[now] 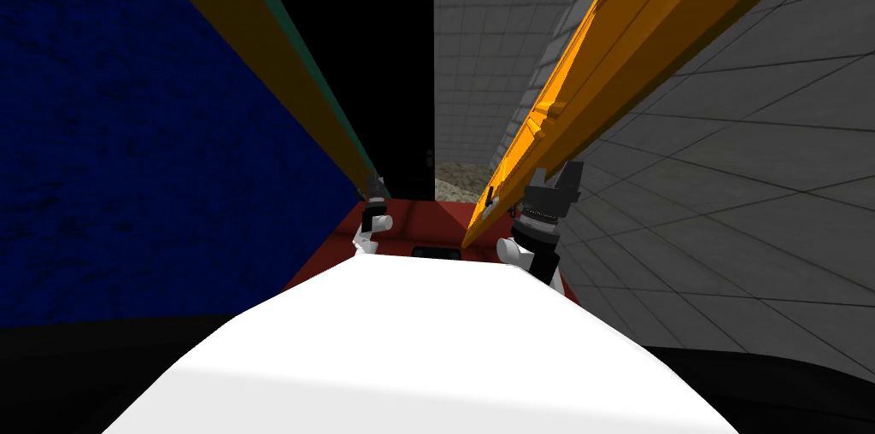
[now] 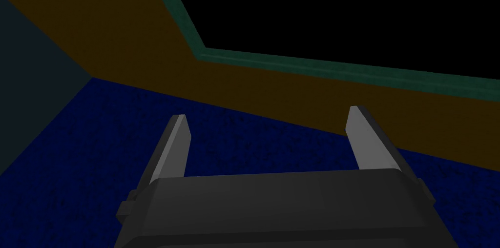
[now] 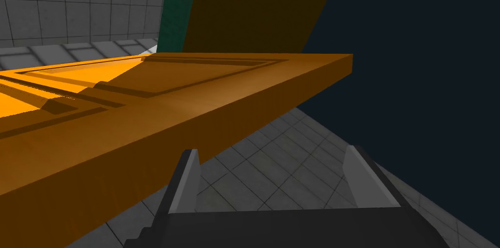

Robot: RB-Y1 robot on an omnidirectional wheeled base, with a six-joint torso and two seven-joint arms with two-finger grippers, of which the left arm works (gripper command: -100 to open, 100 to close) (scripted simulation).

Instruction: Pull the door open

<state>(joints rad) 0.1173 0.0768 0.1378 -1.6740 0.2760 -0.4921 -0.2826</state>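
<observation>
Right wrist view first: the right gripper has its two fingers spread wide with nothing between them. The orange door runs just beside one finger, its thick free edge facing the hand. That looks close enough to hook or nudge the edge, I'd say, but nothing is gripped. Over to the left gripper: fingers likewise apart and empty, pointing at the blue wall beside the orange door frame, parked clear of the door's swing by the look of it. Up on the head view, the door stands swung well out from its frame, edge-on between the two arms and nearer the right gripper. Through the gap come red floor, then a grey tiled wall and a black area. The pull looks largely done.
</observation>
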